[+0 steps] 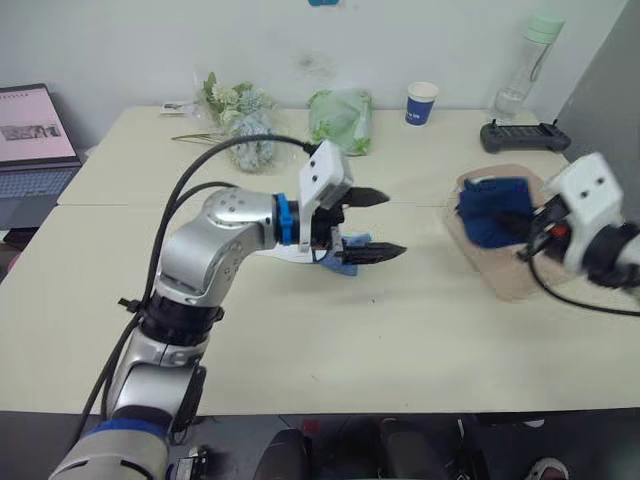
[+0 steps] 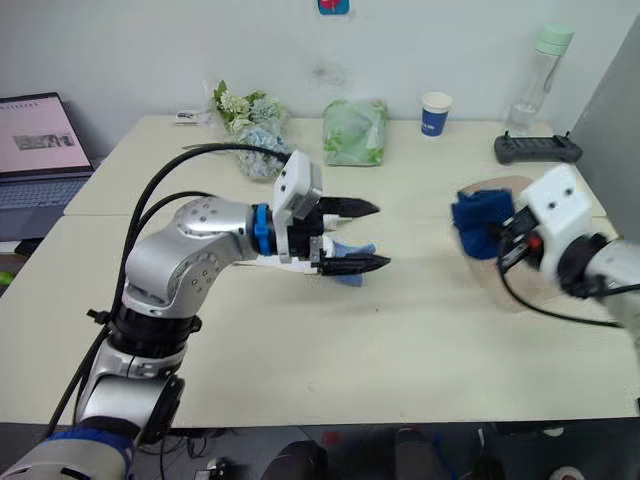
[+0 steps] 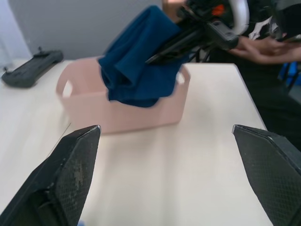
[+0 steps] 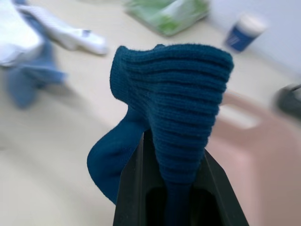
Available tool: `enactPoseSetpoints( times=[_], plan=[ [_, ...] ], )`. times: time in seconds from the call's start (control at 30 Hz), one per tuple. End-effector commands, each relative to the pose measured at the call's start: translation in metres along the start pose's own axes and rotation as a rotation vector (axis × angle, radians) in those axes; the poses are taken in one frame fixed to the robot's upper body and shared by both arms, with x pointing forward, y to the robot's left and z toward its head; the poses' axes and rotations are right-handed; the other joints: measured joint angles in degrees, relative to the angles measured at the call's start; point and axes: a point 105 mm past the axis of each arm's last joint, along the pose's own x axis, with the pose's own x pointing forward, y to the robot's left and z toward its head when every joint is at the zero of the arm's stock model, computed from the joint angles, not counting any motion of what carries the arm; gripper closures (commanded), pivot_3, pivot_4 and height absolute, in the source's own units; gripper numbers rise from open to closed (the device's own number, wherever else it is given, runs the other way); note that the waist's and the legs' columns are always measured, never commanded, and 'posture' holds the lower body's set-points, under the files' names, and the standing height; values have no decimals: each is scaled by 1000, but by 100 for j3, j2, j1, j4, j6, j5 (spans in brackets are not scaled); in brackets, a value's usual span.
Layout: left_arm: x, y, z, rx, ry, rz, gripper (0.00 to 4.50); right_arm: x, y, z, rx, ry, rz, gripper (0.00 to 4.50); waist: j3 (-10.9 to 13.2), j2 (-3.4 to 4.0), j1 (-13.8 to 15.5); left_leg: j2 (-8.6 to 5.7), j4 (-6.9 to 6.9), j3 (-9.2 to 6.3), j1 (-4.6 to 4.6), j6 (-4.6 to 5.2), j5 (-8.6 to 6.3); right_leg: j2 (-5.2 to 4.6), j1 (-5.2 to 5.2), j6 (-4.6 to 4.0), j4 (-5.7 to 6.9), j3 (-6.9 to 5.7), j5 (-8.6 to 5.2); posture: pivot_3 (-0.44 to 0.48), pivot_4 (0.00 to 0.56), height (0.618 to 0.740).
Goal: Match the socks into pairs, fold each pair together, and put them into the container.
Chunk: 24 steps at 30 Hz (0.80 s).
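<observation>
My right gripper [image 4: 171, 188] clamps the folded dark navy socks [image 4: 164, 103] over the pale pink plastic tub [image 3: 123, 110]; my left gripper [image 1: 372, 225], at nine o'clock, gapes wide, empty.

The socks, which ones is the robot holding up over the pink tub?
The dark navy socks. The right gripper pinches them above the container, while the white sock and light blue sock lie on the table by the left gripper.

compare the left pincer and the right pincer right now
The left pincer is open and empty; the right pincer is shut on navy socks. The left hovers over mid-table by the loose socks; the right is at the pink tub. Both have two black fingers.
</observation>
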Motion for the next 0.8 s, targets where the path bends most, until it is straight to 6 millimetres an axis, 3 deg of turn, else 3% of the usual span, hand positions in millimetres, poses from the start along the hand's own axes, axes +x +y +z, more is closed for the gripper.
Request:
enactPoseSetpoints(
  times=[0.03, 0.2, 0.37, 0.53, 0.67, 0.7, 0.8],
  plan=[
    [7, 0, 24, 11, -67, -20, 13, 3, -36, 12, -269, -19, -124, 4500, 1, -2, -8, 1, -1, 2, 0, 0, 0, 0, 0, 0, -2, 2, 0, 0, 150, 740],
    [17, -5, 35, 21, -99, -60, 13, 30, -63, -15, -711, 121, -160, 4500, 6, -4, -11, -2, 5, 11, 4, -5, 3, -8, 0, 0, 1, 10, 0, 0, 150, 740],
    [21, -10, 35, 21, -104, -76, 13, 59, -62, -49, -1015, 225, -74, 4500, 13, -1, -4, -1, 6, 22, 3, -29, 16, -10, -11, 0, 10, 15, 0, 0, 150, 740],
    [22, -15, 34, 16, -100, -98, 13, 70, -60, -76, -1020, 315, 33, 4500, 14, 1, 4, 1, 5, 30, -12, -33, 18, -21, -33, -1, 14, 19, 1, 0, 150, 740],
    [25, -18, 35, 12, -99, -108, 13, 69, -59, -84, -953, 358, 89, 4500, 15, 0, 14, 0, 8, 28, -13, -33, 18, -24, -32, -2, 15, 19, 1, 0, 150, 740],
    [25, -18, 35, 11, -99, -108, 0, 69, -59, -83, -951, 360, 96, 3784, 15, 0, 14, 0, 9, 27, -13, -33, 18, -24, -31, -2, 16, 19, 1, 0, 150, 740],
    [26, -18, 33, 8, -95, -106, 0, 60, -54, -81, -907, 375, 185, 2787, 15, 0, 16, -1, 12, 26, -12, -33, 18, -23, -30, -2, 19, 18, 1, 0, 150, 740]
  ],
)
